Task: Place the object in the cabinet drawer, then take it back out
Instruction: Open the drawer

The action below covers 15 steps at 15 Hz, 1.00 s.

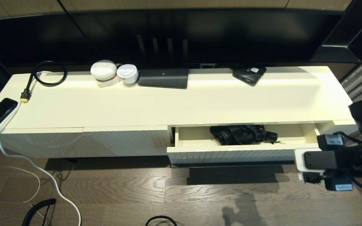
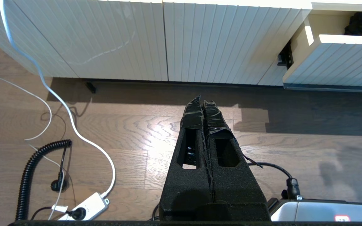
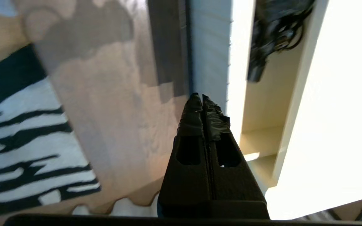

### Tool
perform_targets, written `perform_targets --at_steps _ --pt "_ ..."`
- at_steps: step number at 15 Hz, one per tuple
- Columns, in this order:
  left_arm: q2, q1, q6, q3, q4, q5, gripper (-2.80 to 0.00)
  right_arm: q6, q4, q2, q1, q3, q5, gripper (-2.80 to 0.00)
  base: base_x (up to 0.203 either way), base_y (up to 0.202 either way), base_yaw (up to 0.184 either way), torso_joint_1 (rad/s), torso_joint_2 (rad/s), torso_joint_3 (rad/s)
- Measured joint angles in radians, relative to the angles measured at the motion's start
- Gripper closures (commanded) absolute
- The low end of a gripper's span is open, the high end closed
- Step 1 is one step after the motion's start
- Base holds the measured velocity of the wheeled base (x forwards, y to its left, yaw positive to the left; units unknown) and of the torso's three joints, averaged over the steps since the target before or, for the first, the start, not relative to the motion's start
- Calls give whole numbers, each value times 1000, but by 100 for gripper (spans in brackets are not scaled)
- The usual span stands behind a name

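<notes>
Entry: the cabinet drawer [image 1: 231,150], our landmark throughout. It stands pulled partly out of the low cream cabinet [image 1: 174,100], ribbed front facing the wooden floor [image 1: 121,188].

Contents: one black object [image 1: 240,134], which we take for a folded umbrella or a bundle of dark fabric, lying inside the drawer against its back wall, roughly mid-width. The remaining cream interior shows nothing else.

Right gripper [image 3: 200,97]: outside the drawer, in front of its ribbed face near the right end, fingers pressed together and holding nothing.

Left gripper [image 2: 202,100]: well to the left of the drawer, high over the floor before the handleless ribbed panels, fingers likewise closed and empty. We judge this arm parked.

Step in hand, as we judge it: the object is stowed, so the first half appears done; retrieval is not yet begun.

Next move calls for: the right fingers to spread, rise over the drawer front, and descend onto the black object. The opening is narrow front to back, so clearance beneath the cabinet top looks tight.
</notes>
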Motion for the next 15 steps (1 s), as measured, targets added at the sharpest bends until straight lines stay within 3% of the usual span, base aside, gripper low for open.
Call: perform_targets --at_steps 5,15 --pt "0 0 0 0 0 0 0 -7 -38 223 -27 -191 58 0 0 0 0 0 0 0" --pt "0 0 0 0 0 0 0 -12 -134 403 -67 -303 75 0 0 0 0 0 0 0"
